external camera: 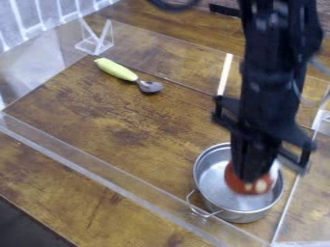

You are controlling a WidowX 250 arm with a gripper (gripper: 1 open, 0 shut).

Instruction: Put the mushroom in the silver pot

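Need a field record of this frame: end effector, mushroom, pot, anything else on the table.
end effector: points down over the pot, shut on the mushroom
mushroom: red cap shows at the fingertips, within the pot's outline; contact with the bottom cannot be told
silver pot: upright, front right of the table
spoon: yellow handle, lying far left, well apart from the pot
task state: mushroom not yet released

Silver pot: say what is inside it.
The red mushroom, clamped in the fingers, hangs at the silver pot's mouth. The arm hides the floor beneath it.
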